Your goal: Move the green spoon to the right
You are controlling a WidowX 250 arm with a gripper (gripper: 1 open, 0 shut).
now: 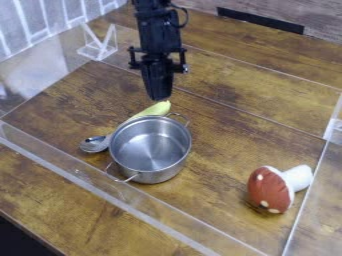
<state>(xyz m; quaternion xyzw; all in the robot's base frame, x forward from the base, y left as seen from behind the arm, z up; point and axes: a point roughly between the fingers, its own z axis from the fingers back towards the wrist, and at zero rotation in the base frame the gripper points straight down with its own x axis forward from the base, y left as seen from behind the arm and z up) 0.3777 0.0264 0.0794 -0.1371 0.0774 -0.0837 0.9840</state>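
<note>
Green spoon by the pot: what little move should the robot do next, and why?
Probably move the gripper slightly left and open it, ready to grasp the green spoon. The gripper is shut just above and behind the handle's tip, holding nothing, and the spoon lies along the steel pot's far left side.

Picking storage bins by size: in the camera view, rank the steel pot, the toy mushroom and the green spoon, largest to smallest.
1. steel pot
2. toy mushroom
3. green spoon: slim and partly hidden behind the pot, so its rank is less sure
</note>
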